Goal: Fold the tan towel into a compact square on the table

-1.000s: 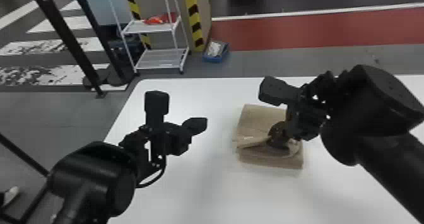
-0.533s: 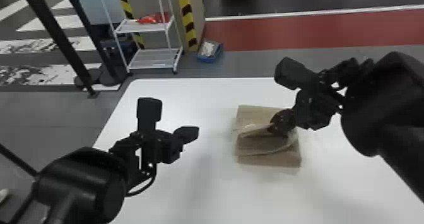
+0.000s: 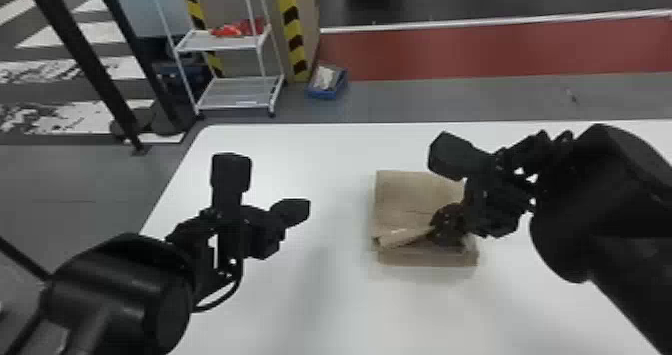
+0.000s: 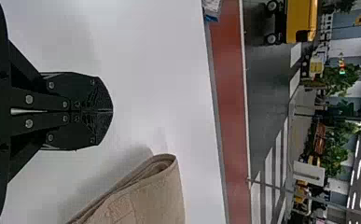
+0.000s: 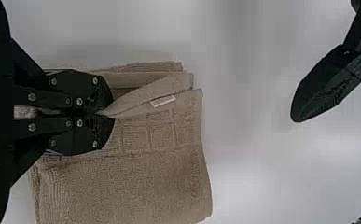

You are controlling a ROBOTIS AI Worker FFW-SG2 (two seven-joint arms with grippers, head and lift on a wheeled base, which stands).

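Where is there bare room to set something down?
The white table is bare between the left gripper and the tan towel, also on the towel's near and far sides. It is crowded over the towel's right part, where the right gripper pinches a fold.

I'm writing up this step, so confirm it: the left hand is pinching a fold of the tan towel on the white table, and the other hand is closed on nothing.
Not the left: the right hand is pinching a fold of the tan towel on the white table, as the right wrist view shows. The other hand is closed on nothing.
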